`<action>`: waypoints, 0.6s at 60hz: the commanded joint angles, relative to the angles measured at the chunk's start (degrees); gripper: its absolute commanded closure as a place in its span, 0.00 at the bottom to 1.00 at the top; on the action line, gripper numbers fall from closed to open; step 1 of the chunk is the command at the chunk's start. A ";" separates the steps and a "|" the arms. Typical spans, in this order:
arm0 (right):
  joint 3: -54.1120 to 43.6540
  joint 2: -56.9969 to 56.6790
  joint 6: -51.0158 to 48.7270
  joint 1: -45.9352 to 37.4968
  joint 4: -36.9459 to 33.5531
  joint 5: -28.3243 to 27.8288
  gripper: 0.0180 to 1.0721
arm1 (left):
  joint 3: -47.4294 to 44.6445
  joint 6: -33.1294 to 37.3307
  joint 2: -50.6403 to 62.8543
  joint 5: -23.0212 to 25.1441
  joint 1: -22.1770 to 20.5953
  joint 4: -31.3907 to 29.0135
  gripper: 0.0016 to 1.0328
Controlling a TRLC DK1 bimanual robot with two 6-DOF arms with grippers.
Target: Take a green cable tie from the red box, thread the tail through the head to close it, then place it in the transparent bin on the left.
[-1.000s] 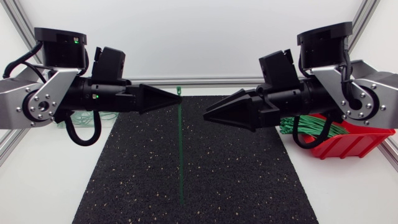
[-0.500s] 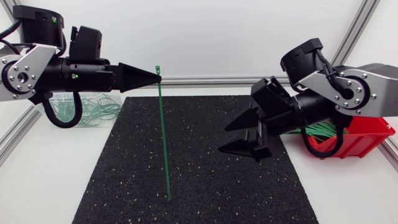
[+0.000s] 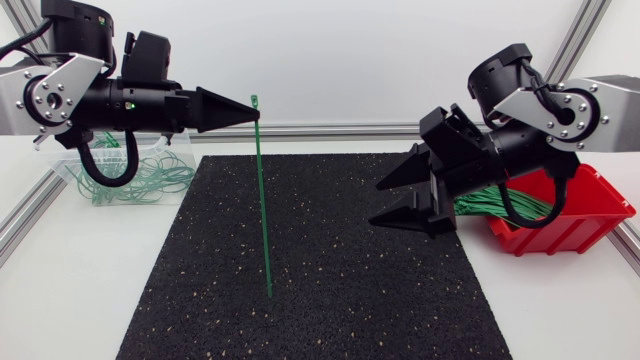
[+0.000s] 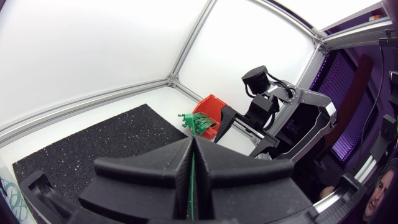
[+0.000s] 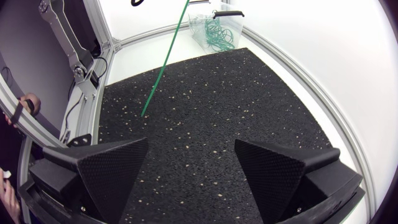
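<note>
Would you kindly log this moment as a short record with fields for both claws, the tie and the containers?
left claw: shut on the cable tie at its head end, held high
right claw: open, empty, over the mat
cable tie: green, unthreaded, hanging straight down
red box: right of mat, holds loose ties
transparent bin: left of mat, holds looped ties

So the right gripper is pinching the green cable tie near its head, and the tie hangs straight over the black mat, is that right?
Not quite: the left gripper is shut on the green cable tie near its head; the right gripper is open and empty. The tie does hang straight over the black mat. The head view shows this.
</note>
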 commanded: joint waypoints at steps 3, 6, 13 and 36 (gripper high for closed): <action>-2.31 1.13 -5.64 -0.19 4.76 1.28 0.04 | 2.94 1.22 1.40 0.59 0.82 -1.49 0.97; -3.45 0.87 -9.07 0.34 5.73 2.60 0.04 | 3.55 1.22 1.75 0.59 0.82 -2.11 0.97; -5.83 0.61 -17.15 2.53 5.81 9.02 0.04 | 5.66 1.22 2.80 1.12 0.82 -4.57 0.97; -19.80 -8.01 -35.87 8.25 34.20 18.07 0.04 | 14.98 1.14 10.45 6.66 0.64 -19.77 0.97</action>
